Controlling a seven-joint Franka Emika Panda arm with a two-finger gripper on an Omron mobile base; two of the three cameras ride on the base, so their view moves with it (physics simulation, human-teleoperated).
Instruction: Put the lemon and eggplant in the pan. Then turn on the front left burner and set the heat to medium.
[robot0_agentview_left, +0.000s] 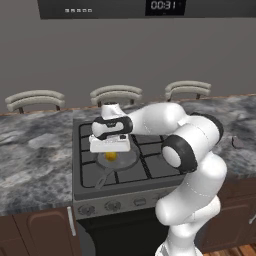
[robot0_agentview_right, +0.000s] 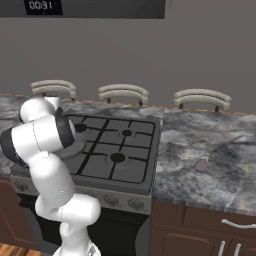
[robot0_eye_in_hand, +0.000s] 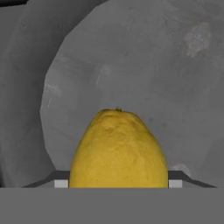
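- Your gripper (robot0_agentview_left: 111, 152) hangs right over the pan (robot0_agentview_left: 127, 159) on the stove's (robot0_agentview_left: 150, 172) front left corner, clamped on the lemon (robot0_agentview_left: 111, 156).
- From the hand camera, you see the lemon (robot0_eye_in_hand: 118, 148) wedged between the fingertips (robot0_eye_in_hand: 61, 183), with the pan's (robot0_eye_in_hand: 131, 65) grey floor below it.
- Your eggplant (robot0_agentview_right: 201, 164) lies on the marble counter (robot0_agentview_right: 210, 150), right of the stove (robot0_agentview_right: 115, 145), well apart from the pan.

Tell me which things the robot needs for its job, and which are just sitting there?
Needed: the lemon in the claw over the pan; the eggplant on the counter; the stove.

Just there: three chair backs behind the counter; the clock overhead.
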